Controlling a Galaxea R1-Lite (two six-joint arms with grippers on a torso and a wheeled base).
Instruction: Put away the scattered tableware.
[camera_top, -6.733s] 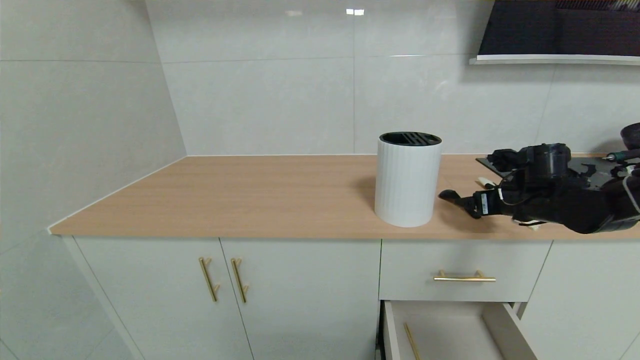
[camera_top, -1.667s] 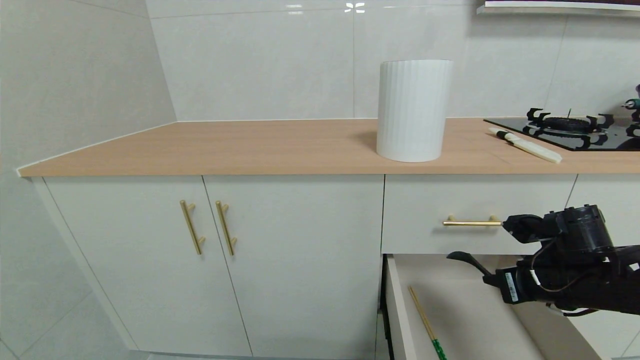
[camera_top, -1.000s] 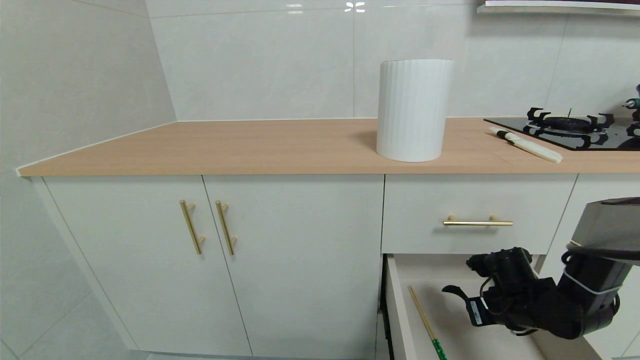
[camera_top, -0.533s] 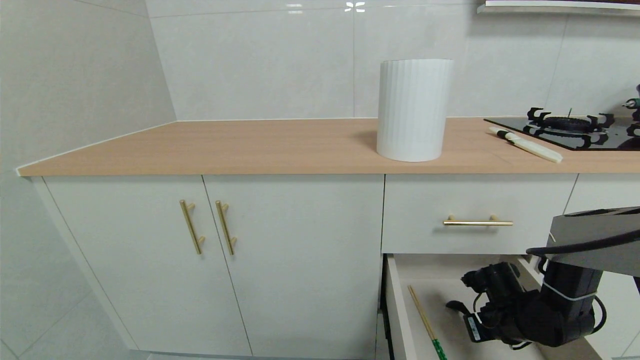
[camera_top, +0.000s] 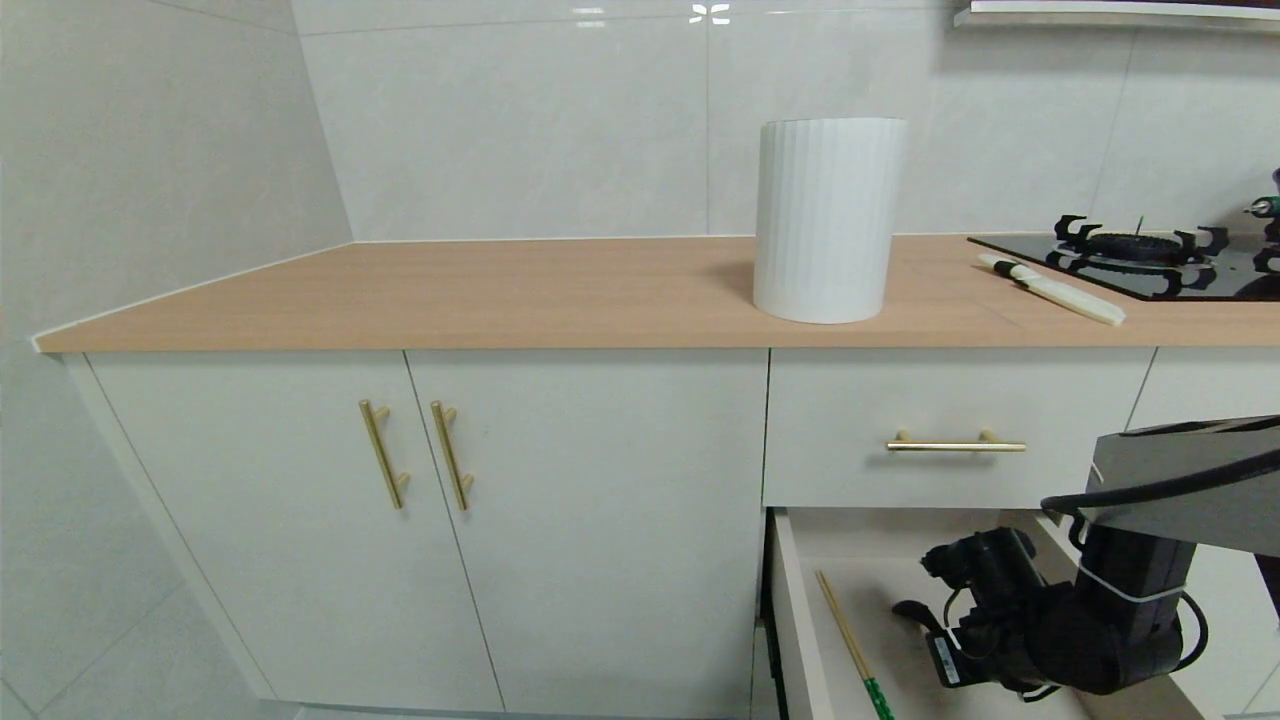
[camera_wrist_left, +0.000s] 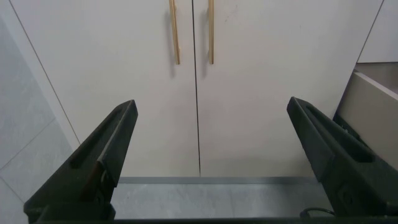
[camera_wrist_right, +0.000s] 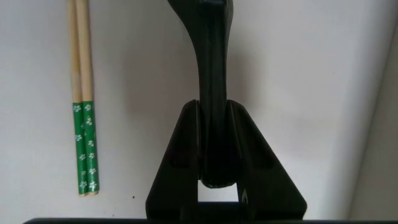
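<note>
The left gripper (camera_wrist_left: 211, 106) faces the cabinet doors (camera_top: 420, 520) below the countertop's left part; its fingers stand wide apart with nothing between them.

On the countertop (camera_top: 500, 290), a white ribbed container (camera_top: 825, 220) stands upright near the front edge, right of centre. Further right, a white knife (camera_top: 1050, 288) lies flat near the front edge, just beside the stove (camera_top: 1130, 255).

Below the container, the lower drawer (camera_top: 785, 600) is pulled open. A pair of chopsticks (camera_top: 845, 640) lies on its floor along the left wall, the green patterned ends toward the drawer front.

The right gripper (camera_wrist_right: 214, 112) is inside the drawer, right of the chopsticks and apart from them. Its fingers (camera_wrist_right: 186, 130) are clamped on a black utensil (camera_wrist_right: 211, 56). The utensil's handle sits between both fingers and its long end projects past the fingertips, parallel to the chopsticks. Contact between utensil and drawer floor cannot be determined.

A white label on the right gripper carries print too small to read.
</note>
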